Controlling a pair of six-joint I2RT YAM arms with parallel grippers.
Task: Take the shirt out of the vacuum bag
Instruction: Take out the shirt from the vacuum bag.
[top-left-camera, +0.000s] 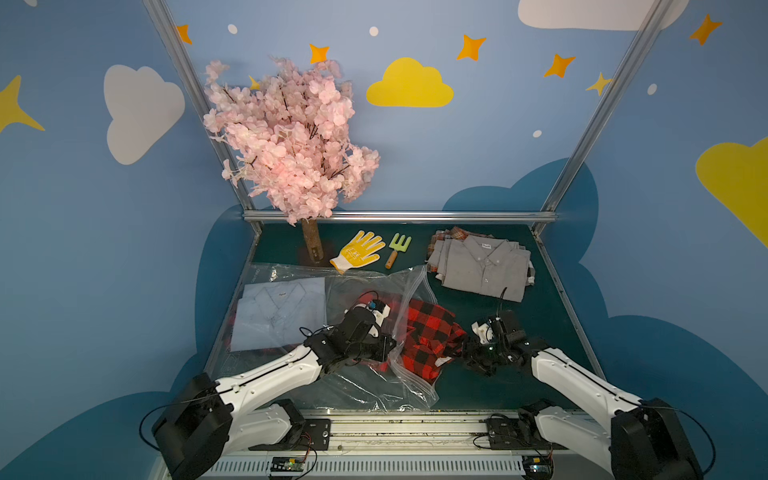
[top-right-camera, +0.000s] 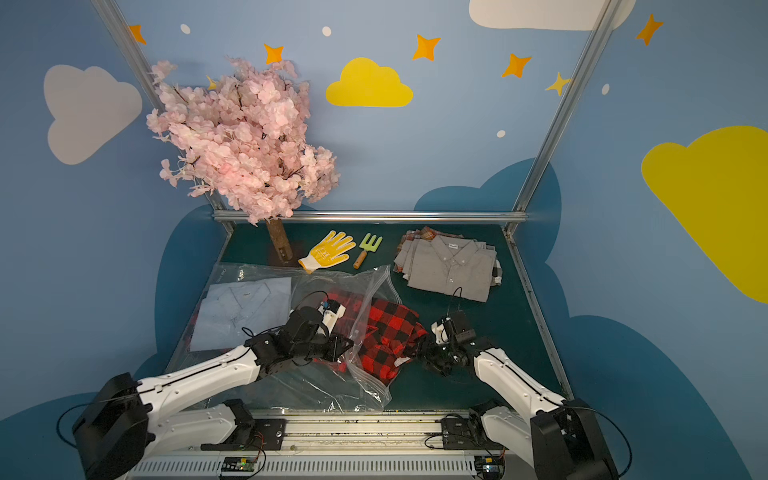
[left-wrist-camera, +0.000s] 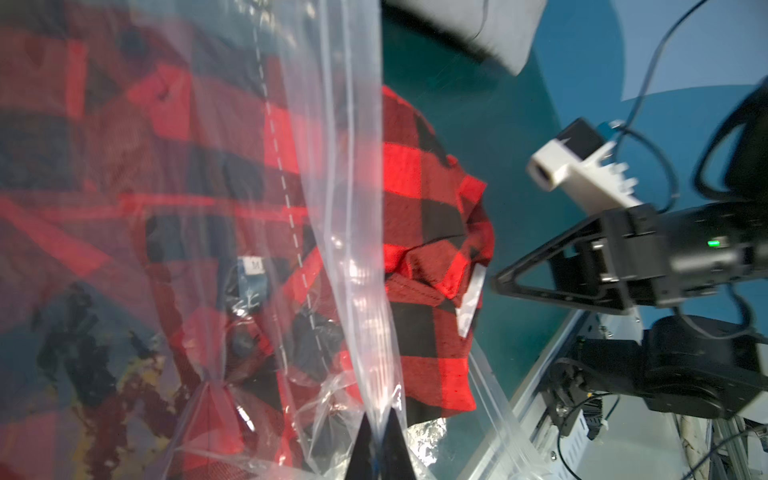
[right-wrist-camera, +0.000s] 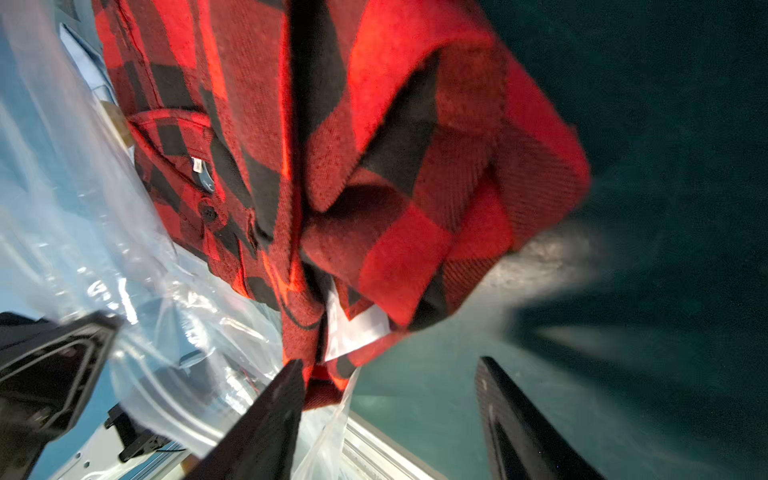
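left gripper (left-wrist-camera: 380, 436) pinching vacuum bag (top-left-camera: 365, 386) film; right gripper (right-wrist-camera: 388, 363) jaws open, empty. Grab shirt (top-left-camera: 428, 328) corner deep, drag toward 3 o'clock.

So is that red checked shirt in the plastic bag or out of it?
Halfway out: the red checked shirt sticks past the zip edge of the clear bag onto the green table, the rest lies under plastic.

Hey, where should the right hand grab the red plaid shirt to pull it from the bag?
Take the bunched corner of the red plaid shirt that sticks out of the vacuum bag, coming from the robot's right. It is thick and free of plastic, and the left hand grips the bag.
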